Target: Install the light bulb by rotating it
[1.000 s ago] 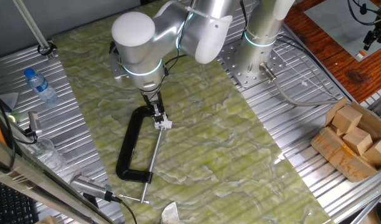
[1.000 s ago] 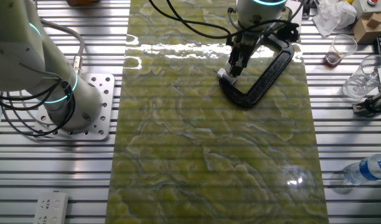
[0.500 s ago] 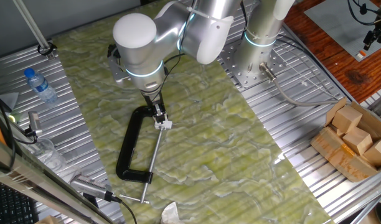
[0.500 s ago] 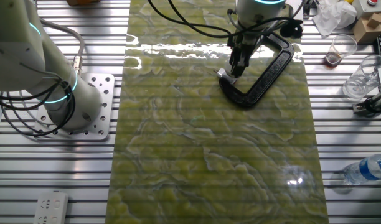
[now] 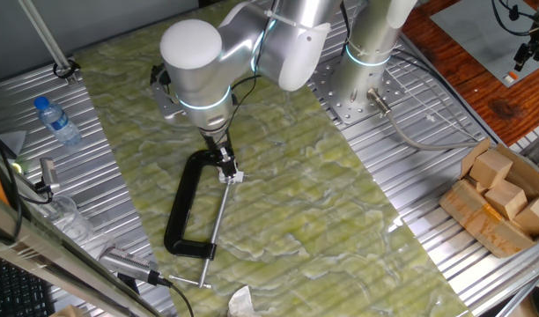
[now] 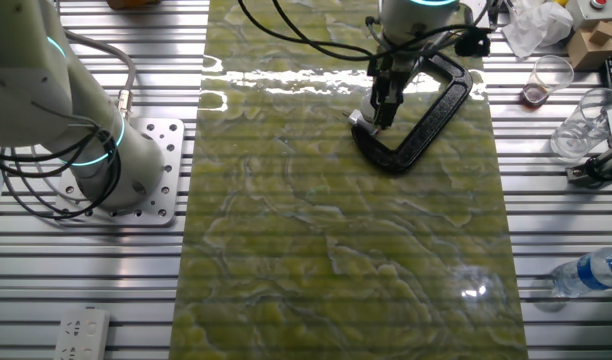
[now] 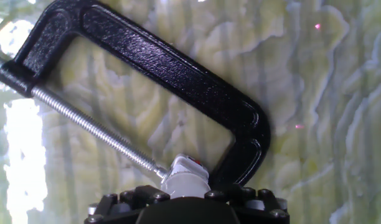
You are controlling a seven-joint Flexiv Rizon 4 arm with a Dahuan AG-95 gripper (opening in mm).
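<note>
In the hand view, a black C-clamp [image 7: 172,74] runs from the upper left of the frame to the lower middle. At the end of its threaded screw [image 7: 91,127] sits the light bulb [image 7: 185,180], low in the centre. The gripper [image 7: 187,202] is just below it; whether its fingers grasp the bulb I cannot tell.

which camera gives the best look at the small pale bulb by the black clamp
The hand view: the small pale grey-white rounded light bulb fills the lower centre, at the tip of the threaded metal screw of the black C-clamp. Both fixed views show the bulb as only a tiny pale speck beneath the gripper.
</note>
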